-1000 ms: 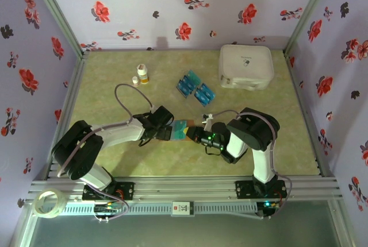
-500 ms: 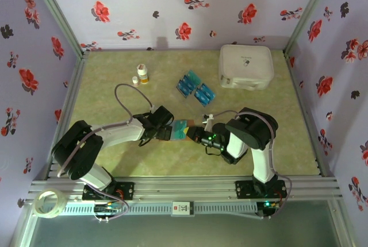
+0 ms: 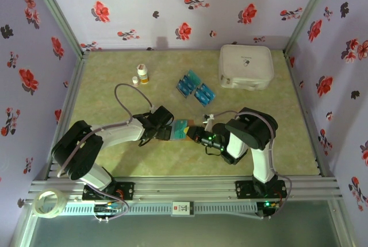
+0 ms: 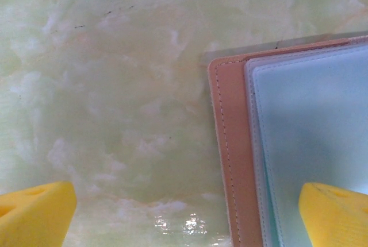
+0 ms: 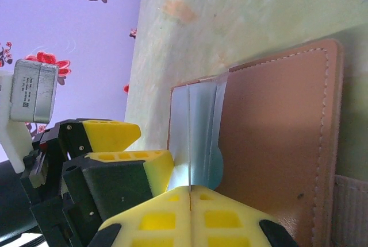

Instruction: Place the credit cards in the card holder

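The right gripper (image 5: 188, 192) is pinching shut on a thin sleeve (image 5: 195, 123) of the open holder (image 5: 276, 143). The left gripper (image 4: 184, 218) is straddling the holder's edge, jaws wide apart. Cards (image 3: 195, 88) are lying well beyond the holder. A pocket is seemingly being presented, so the next move is calling for the left gripper to fetch a card.

Lilac walls (image 3: 172, 6) scattered with red and dark flowers, and the table (image 3: 115, 74) is a marbled pale green. There's the card holder (image 5: 276, 132), tan-brown with pale stitching; credit cards (image 3: 195, 88) teal-blue, case (image 3: 245, 66) white, bright yellow pads (image 4: 35, 211) on the left gripper (image 4: 184, 218).
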Available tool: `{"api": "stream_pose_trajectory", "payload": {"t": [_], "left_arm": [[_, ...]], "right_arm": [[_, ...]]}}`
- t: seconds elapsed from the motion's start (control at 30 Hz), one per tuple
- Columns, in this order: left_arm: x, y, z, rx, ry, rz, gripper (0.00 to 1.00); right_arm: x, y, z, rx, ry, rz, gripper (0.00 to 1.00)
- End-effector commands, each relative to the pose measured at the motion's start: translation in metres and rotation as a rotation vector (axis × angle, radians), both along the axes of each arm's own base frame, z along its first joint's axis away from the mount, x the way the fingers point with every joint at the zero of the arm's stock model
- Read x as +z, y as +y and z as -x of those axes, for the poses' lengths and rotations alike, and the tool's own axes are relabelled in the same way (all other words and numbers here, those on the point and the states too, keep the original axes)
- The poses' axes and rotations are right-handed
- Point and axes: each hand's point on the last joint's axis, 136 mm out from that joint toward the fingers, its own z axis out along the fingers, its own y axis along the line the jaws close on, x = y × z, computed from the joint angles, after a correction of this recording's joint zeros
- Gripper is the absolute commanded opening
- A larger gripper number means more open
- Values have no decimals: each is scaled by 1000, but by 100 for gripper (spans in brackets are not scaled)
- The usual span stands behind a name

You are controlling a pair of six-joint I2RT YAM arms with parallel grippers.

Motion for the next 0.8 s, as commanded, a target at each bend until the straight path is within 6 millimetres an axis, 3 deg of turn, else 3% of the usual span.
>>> {"api": "stream_pose_trajectory", "payload": {"t": [0.0, 0.37, 0.77], "left_arm": [[0, 10, 5, 3, -3, -46, 100], [15, 2, 0, -4, -23, -12, 100], [41, -2, 0, -4, -51, 52, 100]], "right_arm": [[-50, -19, 17, -14, 137, 170, 0], [-20, -15, 9, 8, 89, 182, 0], [40, -16, -3, 34, -23, 250, 0]]}}
